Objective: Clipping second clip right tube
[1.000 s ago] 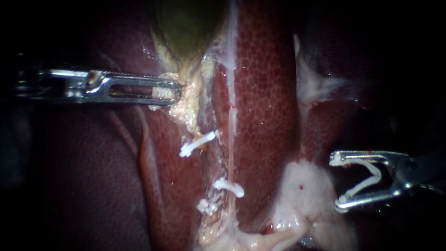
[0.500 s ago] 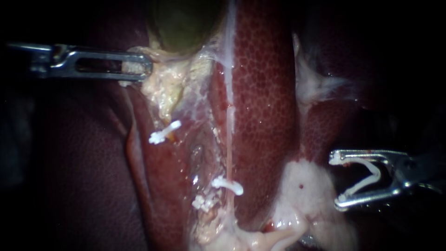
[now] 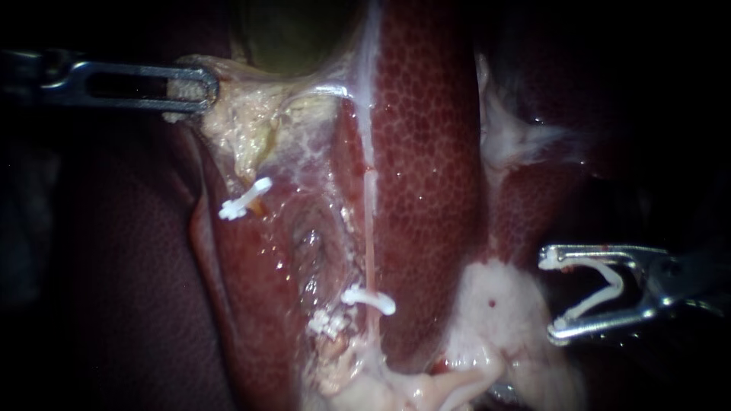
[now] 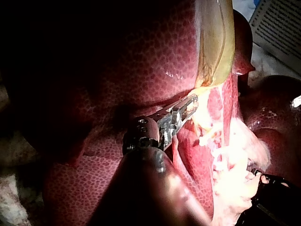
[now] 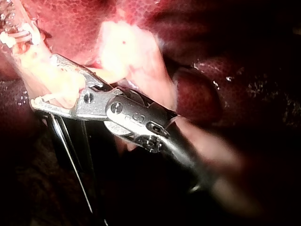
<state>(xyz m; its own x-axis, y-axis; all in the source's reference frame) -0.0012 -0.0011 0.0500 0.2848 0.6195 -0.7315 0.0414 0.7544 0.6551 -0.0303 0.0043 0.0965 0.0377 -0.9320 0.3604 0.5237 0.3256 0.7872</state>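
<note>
Left instrument [image 3: 199, 85], pincer clamped on pale tissue [image 3: 232, 125], has dragged it farther from the right tube [image 3: 370, 236] — baring it above its seated clip [image 3: 369, 299] — while right instrument [image 3: 550, 295], pincer cradling a fresh clip [image 3: 618, 281], waits well apart from that tube.

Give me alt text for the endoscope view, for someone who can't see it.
The right instrument carries an open white clip in its jaws, off to the side of a thin tube that bears a closed clip. The left instrument grips pale tissue under the gallbladder, stretched taut.
</note>
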